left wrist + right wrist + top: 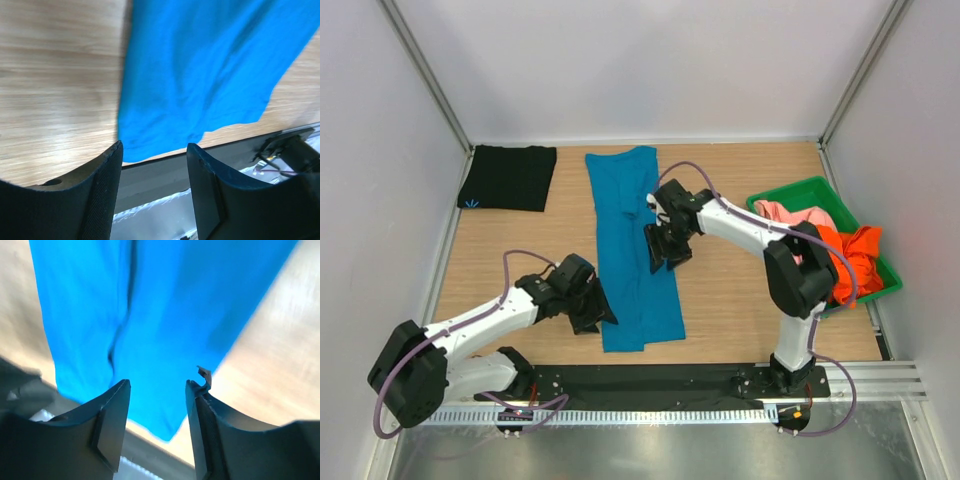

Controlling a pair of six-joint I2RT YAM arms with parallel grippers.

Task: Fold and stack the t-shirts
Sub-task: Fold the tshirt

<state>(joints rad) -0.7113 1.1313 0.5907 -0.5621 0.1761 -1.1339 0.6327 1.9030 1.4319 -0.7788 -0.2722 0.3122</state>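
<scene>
Wooden tabletop (740,300), white walls around it: a teal shirt (630,250) lies flat at centre as a long, narrow strip. The left gripper (154,146) is at the strip's near left edge and the right gripper (157,384) at its right edge midway; both have jaws spread with nothing between them. A folded black shirt (508,178) sits far left, its light-blue mark (471,203) too small to read. An orange shirt (855,255) and a pink shirt (790,213) lie crumpled in a green tray (790,190) at right.
</scene>
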